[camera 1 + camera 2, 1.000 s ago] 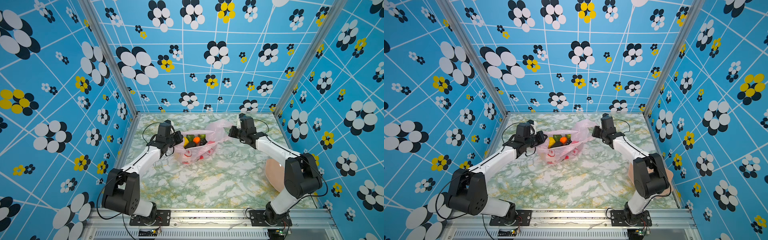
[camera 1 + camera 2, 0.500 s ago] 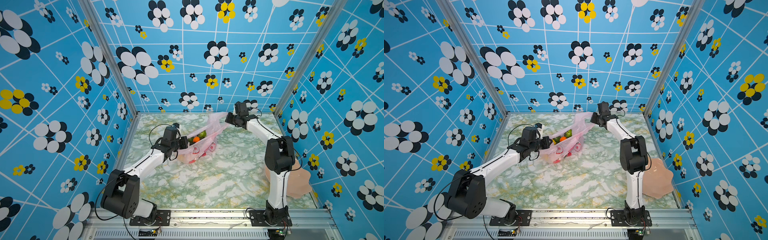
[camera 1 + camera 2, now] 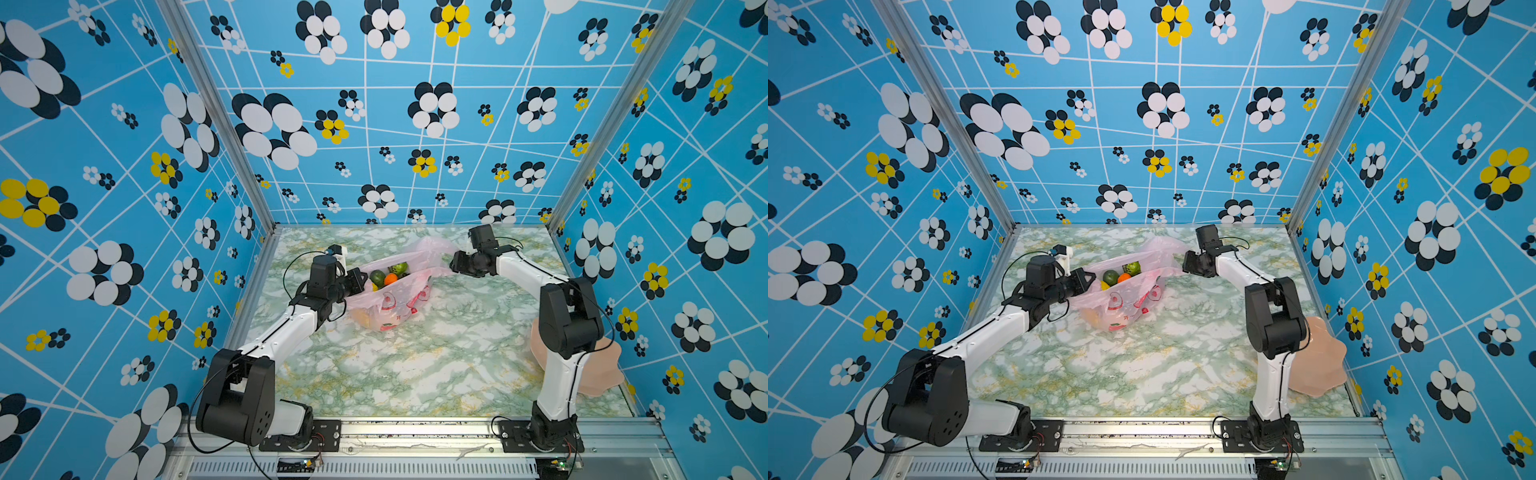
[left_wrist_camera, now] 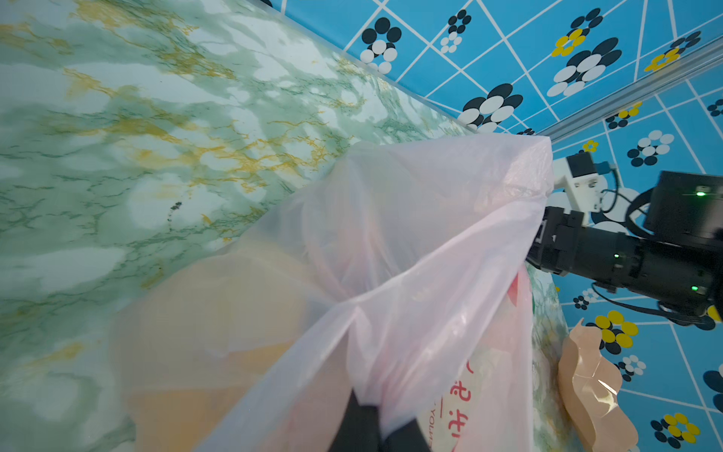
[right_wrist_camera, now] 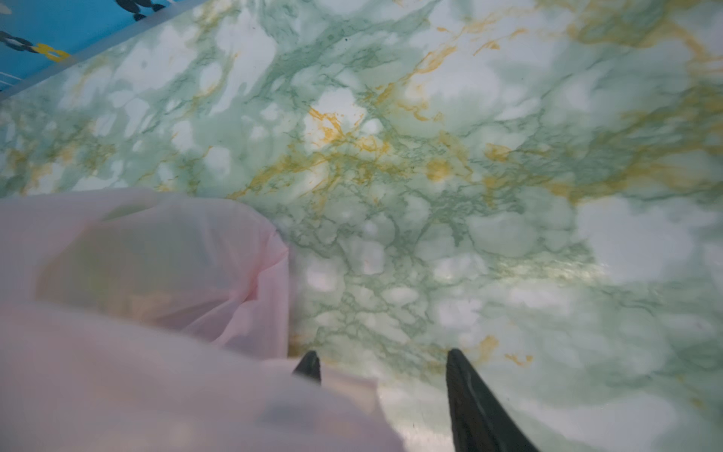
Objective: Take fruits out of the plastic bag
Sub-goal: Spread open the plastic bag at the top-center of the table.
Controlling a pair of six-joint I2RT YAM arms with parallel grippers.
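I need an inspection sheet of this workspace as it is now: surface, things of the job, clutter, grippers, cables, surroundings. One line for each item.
Surface: green and white marbled table top with yellow veins.
Job's things: pink plastic bag rests near the middle, mouth open; fruits, green, orange and yellow, are inside it.
Clutter: peach scalloped plate at the table's right edge, partly behind the right arm.
Grippers: left gripper shut on the bag's edge; right gripper open, bag film draped over one finger.
Cables: black cables loop at the left wrist, apart from the bag.
Surroundings: blue flowered walls with a metal frame.
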